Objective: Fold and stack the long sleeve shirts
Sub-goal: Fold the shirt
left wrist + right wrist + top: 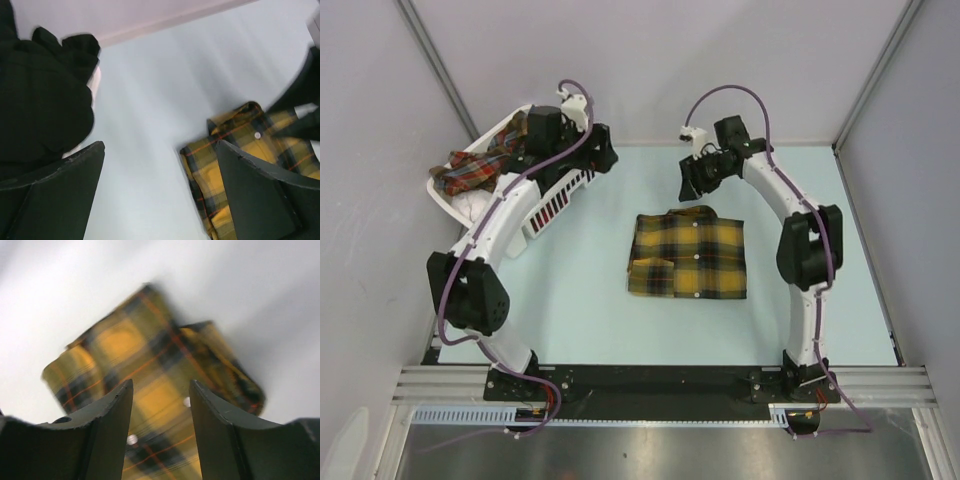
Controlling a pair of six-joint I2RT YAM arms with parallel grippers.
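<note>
A mustard-yellow and black plaid long sleeve shirt lies folded in a rectangle at the middle of the table, collar toward the back. My right gripper hovers just behind its collar; in the right wrist view the gripper is open, with nothing between its fingers and the shirt blurred below. My left gripper is up by the right end of the basket, and in the left wrist view it stands wide open over bare table, the folded shirt to its right.
A white slatted basket stands at the back left and holds a crumpled red and green plaid shirt. A dark blurred mass fills the left of the left wrist view. Grey walls close in the table on three sides.
</note>
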